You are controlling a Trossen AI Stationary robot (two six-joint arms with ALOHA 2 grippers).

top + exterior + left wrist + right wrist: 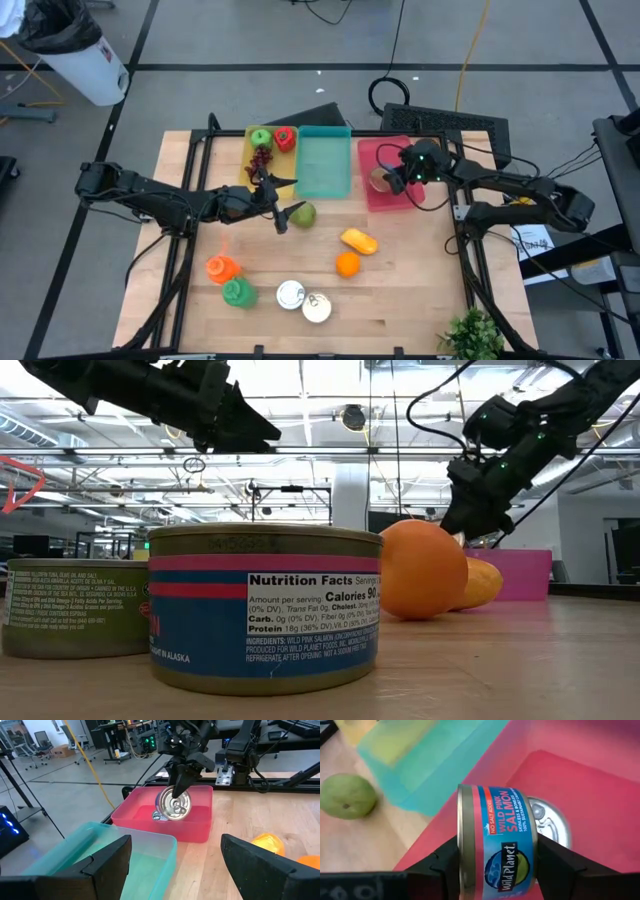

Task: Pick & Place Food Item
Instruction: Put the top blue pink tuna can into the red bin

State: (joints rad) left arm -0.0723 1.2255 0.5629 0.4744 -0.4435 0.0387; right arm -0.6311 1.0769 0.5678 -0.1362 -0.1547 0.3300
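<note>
1. My right fingers [497,865] clench a salmon can [497,847] by its flat ends, upper right of the high view, above the pink bin [372,195].
2. It looks rigid, weighty, slick-walled; gripping across the ends suits it.
3. My left fingers [283,200] hang released mid-surface.

left claw [283,203] hovers spread wide; right claw [385,180] is clamped, arm extended.
</note>
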